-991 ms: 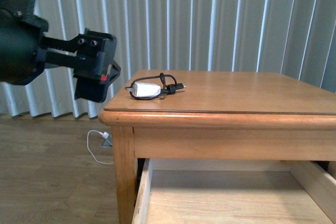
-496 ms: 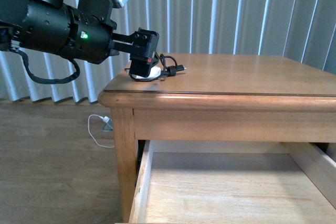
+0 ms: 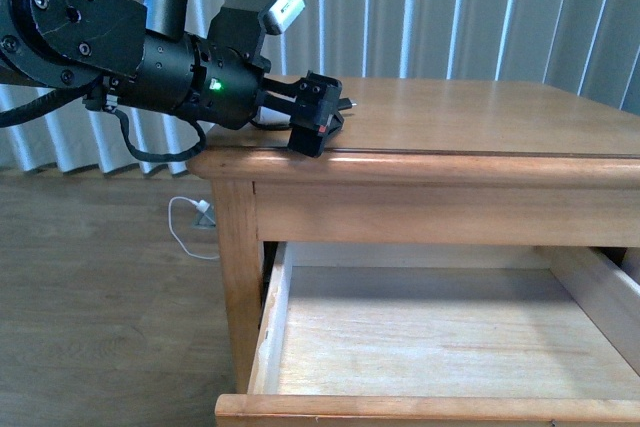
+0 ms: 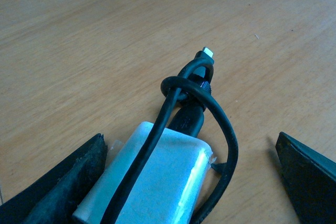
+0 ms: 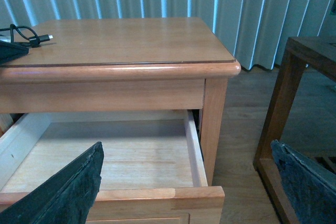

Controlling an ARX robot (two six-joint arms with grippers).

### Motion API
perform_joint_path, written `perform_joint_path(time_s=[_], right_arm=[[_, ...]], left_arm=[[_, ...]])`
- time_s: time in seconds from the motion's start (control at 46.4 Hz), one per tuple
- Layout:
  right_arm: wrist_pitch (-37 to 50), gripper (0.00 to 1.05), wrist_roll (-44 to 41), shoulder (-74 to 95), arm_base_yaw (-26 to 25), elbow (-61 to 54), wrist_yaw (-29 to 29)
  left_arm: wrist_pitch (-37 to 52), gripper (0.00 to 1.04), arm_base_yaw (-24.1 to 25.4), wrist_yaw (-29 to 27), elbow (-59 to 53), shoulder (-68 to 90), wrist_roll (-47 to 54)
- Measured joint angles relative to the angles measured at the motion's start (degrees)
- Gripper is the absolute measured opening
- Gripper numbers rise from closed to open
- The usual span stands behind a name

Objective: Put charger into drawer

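Grasp step: my left hand (image 3: 318, 117) is spread wide, straddling the charger (image 4: 168, 182) on the surface (image 3: 480, 127). Next: close, lift, carry to the open drawer (image 3: 268, 332) at 5 o'clock.

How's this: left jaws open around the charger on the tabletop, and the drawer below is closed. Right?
Not quite: the drawer is pulled open, its pale interior showing in the front view. The rest holds: the left jaws stand open either side of the charger on the tabletop.
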Motion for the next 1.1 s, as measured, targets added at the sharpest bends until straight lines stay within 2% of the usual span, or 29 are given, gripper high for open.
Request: perform_joint_path(time_s=[0.215,0.431,0.496,0.69,0.883,1.099], right_arm=[[0.0,0.96,0.0,0.0,0.0,0.0,0.0],[0.0,0.96,0.0,0.0,0.0,0.0,0.0],[0.0,0.96,0.0,0.0,0.0,0.0,0.0],[0.0,0.96,0.0,0.0,0.0,0.0,0.0],[0.0,0.96,0.0,0.0,0.0,0.0,0.0],[0.0,0.96,0.0,0.0,0.0,0.0,0.0]], left_arm=[[-0.5,0.98,0.0,-0.2,1.5,1.0,0.1],[-1.6,0.56,-0.5,-0.2,1.7,1.0,0.8],[-1.4,0.47,-0.5,-0.6,1.6,0.9,1.0],[3.5,0.43,-0.2,-1.5,-3.8,-2.8,0.5],[6.4,0.43,-0.5,1.3,-10.0,-11.0,-2.6],[6.8,0.43,-3.7,7.3,-19.7,-21.6,-3.0]])
